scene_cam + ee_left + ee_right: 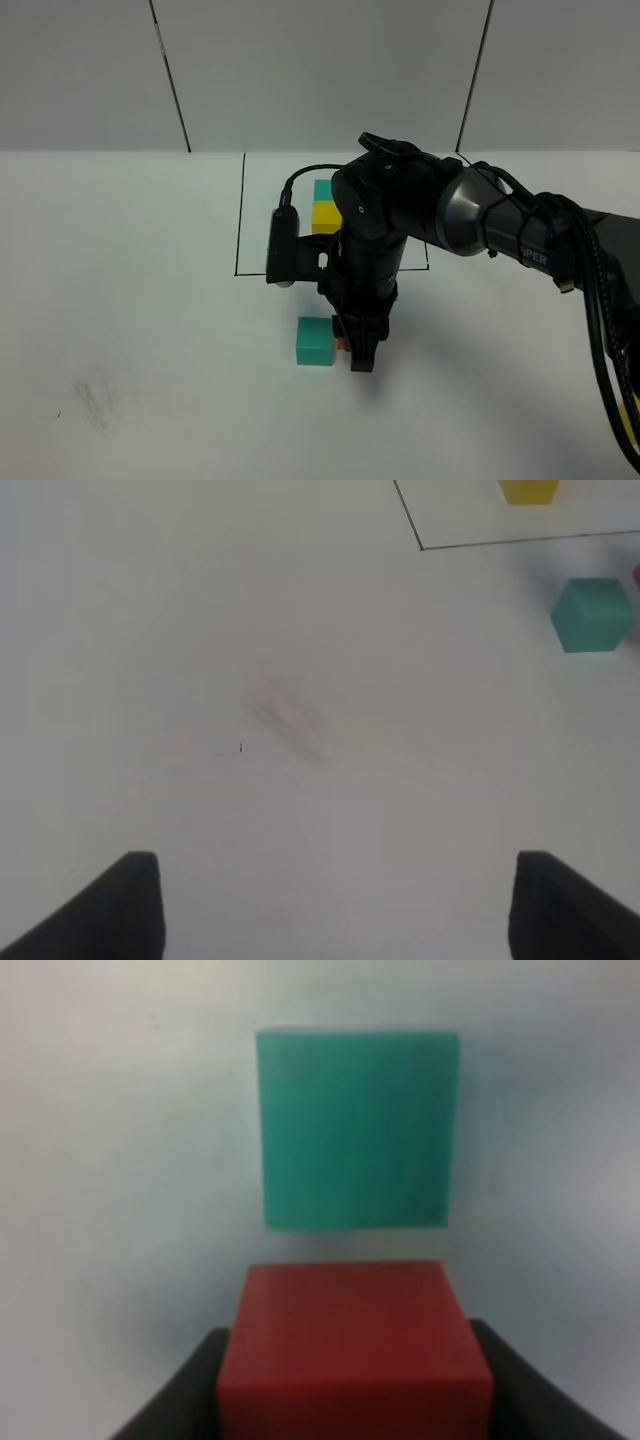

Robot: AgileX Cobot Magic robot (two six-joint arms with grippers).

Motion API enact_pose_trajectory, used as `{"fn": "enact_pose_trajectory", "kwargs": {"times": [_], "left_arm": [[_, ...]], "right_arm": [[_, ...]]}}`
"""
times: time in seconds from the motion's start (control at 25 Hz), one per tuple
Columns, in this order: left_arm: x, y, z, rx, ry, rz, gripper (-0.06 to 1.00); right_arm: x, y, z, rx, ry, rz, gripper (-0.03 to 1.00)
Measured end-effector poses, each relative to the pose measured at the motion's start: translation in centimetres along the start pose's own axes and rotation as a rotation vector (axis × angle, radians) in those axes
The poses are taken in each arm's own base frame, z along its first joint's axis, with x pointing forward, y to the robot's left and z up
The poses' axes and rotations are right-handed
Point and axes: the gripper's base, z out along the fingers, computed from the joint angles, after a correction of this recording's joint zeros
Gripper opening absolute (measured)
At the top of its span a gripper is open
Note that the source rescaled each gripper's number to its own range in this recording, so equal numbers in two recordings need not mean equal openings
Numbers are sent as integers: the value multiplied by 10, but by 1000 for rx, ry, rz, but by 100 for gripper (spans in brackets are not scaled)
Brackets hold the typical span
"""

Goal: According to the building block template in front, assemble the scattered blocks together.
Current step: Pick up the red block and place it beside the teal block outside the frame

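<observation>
Grasps the red cube (pixel 355 1345) in the right end effector (pixel 361 358), clenched on two opposite faces, low over the tabletop (pixel 120 300). Cannot tell whether red rests on the tabletop or hangs just above it. Holds red square-on to the loose teal cube (pixel 357 1128), just beside it, with a thin gap showing in the right wrist view. Probably lined up that way so red ends flush against teal, as the pattern asks. Reaches in from the right across the middle, wrist pointing straight down, and so hides part of the template (pixel 325 216). Shows only two of its three cubes, teal behind yellow, inside the black outline (pixel 240 215) at the far side. Sits well apart from the build, most likely as reference only. Keeps the left end effector (pixel 340 910) released, spread wide with nothing between, over bare tabletop and well off from the teal cube. Looks parked clear to leave the right arm room. Finds a loose yellow cube at the right edge of the head view, partly behind the arm's cables. Judged mid-task: joining red to teal, yellow yet to come. Risks nudging teal out of square on release, so calls for a straight, gentle set-down.
</observation>
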Motion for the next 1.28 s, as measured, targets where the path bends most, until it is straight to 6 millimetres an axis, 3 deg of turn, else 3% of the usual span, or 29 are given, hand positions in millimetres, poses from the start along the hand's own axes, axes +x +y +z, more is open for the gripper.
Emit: {"fn": "enact_pose_trajectory", "kwargs": {"times": [0.88, 1.28], "left_arm": [[0, 0, 0, 0, 0, 0, 74], [0, 0, 0, 0, 0, 0, 74]], "right_arm": [[-3, -1, 0, 20, -13, -8, 0], [0, 1, 27, -31, 28, 3, 0]]}}
